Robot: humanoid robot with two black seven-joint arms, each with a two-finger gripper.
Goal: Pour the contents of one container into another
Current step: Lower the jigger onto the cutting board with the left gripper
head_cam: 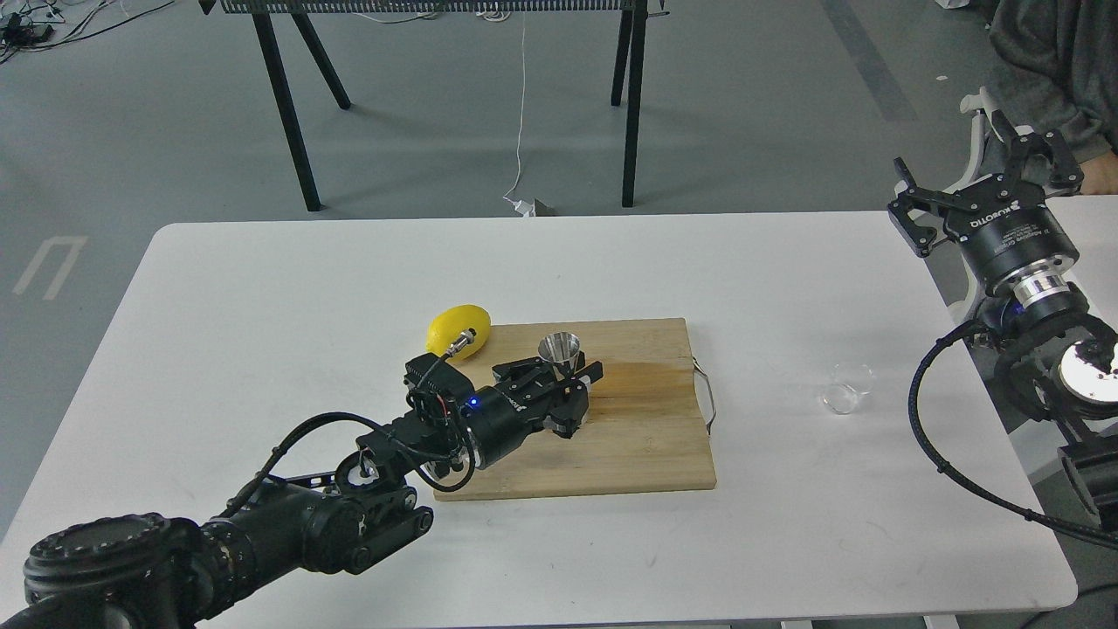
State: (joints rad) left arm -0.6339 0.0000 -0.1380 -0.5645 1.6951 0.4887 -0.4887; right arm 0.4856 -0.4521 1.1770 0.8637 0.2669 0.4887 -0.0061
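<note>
one left gripper (pixel 572 384) pinching upright steel jigger (pixel 559 351) on board (pixel 646 437), glass cup (pixel 847 389) well apart

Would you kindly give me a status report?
Left claw shut on jigger, upright on cutting board. Right claw open, idle. Glass cup untouched.

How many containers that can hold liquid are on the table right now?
2. The steel jigger stands on the cutting board at the left gripper; the clear glass cup sits on the table right of the board. None looks hidden.
</note>
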